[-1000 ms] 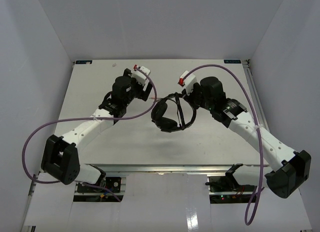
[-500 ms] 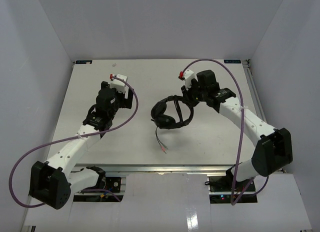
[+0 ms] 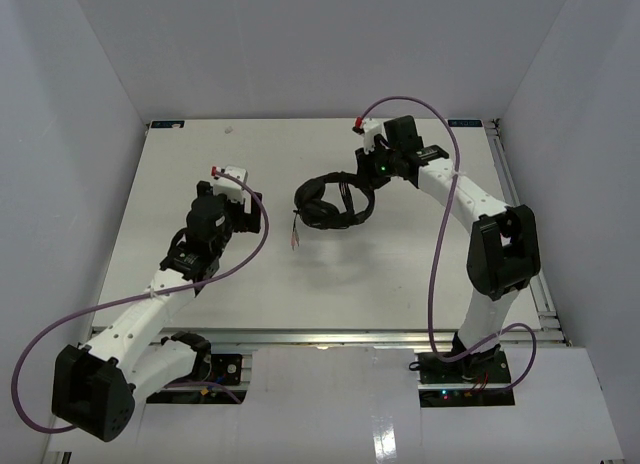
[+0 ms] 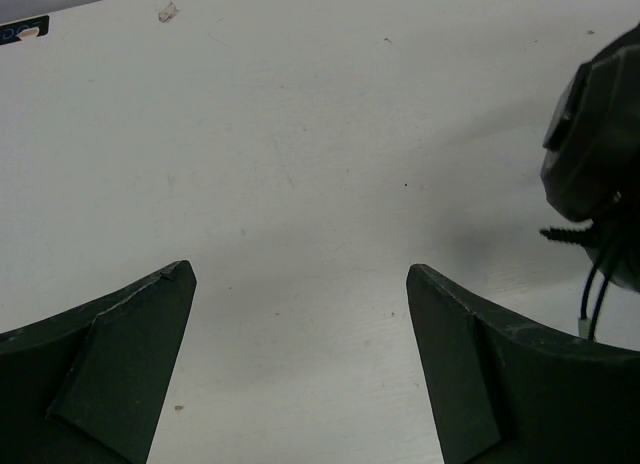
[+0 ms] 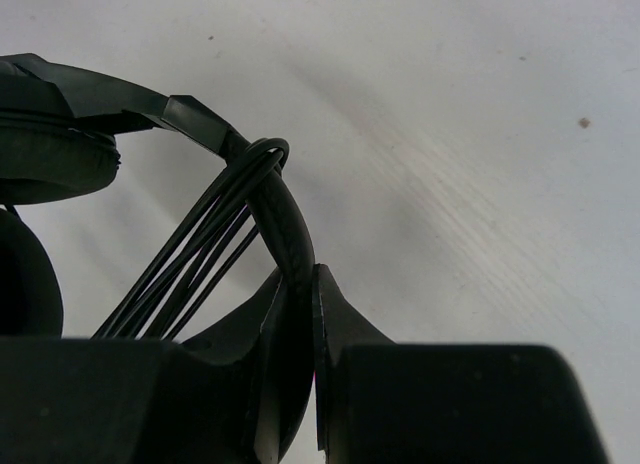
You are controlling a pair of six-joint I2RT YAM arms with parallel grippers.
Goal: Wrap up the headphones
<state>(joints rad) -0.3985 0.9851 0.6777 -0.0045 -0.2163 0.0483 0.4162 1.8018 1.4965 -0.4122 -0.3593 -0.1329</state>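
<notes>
The black headphones [image 3: 335, 202] are at the table's middle back, with several cable loops [image 5: 200, 254] wound round the headband [image 5: 285, 219]. My right gripper [image 3: 372, 176] is shut on the headband, which is pinched between its fingers [image 5: 298, 279]. An earcup [image 5: 50, 164] shows at the left of the right wrist view. The loose cable end with the reddish plug [image 3: 294, 242] trails down to the left of the earcups. My left gripper [image 3: 248, 202] is open and empty [image 4: 298, 284], left of the headphones, with an earcup [image 4: 600, 154] and cable [image 4: 595, 294] at its view's right edge.
White table [image 3: 200, 154] with grey walls on three sides. Purple arm cables [image 3: 255, 246] loop beside the left arm and over the right arm [image 3: 445, 144]. A rail [image 3: 515, 194] runs along the table's right edge.
My right arm has carried the headphones toward the far side. My left gripper has drawn back to the left and nearer, away from the headphones. The cable end now trails loose.
</notes>
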